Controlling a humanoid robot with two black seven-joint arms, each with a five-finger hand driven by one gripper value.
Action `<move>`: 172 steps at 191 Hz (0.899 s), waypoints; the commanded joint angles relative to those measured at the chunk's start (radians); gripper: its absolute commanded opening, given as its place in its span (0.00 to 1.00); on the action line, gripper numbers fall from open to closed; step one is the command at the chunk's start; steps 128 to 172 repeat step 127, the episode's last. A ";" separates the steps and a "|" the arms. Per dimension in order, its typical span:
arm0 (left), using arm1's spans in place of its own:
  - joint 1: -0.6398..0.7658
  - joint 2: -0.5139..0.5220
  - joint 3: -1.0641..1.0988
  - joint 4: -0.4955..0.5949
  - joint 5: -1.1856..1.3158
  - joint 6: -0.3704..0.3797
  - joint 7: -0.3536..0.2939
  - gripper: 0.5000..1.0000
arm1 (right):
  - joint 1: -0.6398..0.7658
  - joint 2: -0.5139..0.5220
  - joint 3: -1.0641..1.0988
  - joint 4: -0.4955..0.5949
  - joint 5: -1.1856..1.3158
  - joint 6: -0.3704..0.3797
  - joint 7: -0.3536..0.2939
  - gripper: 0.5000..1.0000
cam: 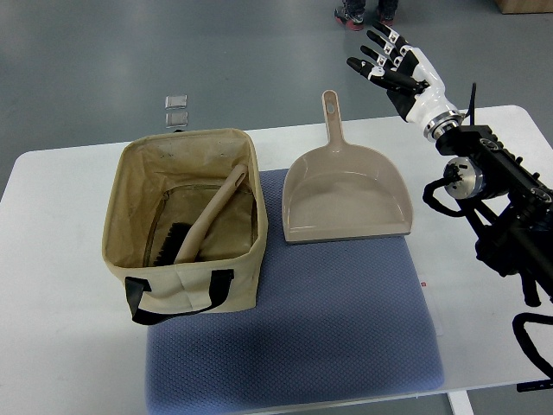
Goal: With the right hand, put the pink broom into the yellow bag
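Broom (207, 220) lies inside the bag (186, 277), well apart from the empty, spread-fingered right hand (399, 71).

1. You see a bag (186, 259) of matt, coarse beige cloth with black webbing handles (177, 298).
2. Your broom (207, 220) shows a smooth pinkish-beige plastic handle and dark bristles.
3. The dustpan (346, 194) is smooth, faintly glossy plastic.
4. The mat (320, 320) is textured blue-grey fabric on a smooth white table (52, 285).
5. Your right hand (399, 67) looks glossy white and black plastic.
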 commanded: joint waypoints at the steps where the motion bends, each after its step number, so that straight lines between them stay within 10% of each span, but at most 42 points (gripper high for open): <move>1: 0.000 0.000 0.000 0.000 0.000 0.000 0.000 1.00 | -0.037 0.017 -0.001 -0.007 0.070 0.006 0.006 0.86; 172: 0.000 0.000 0.000 0.000 0.000 0.000 0.000 1.00 | -0.162 0.106 0.002 0.002 0.072 -0.006 0.151 0.86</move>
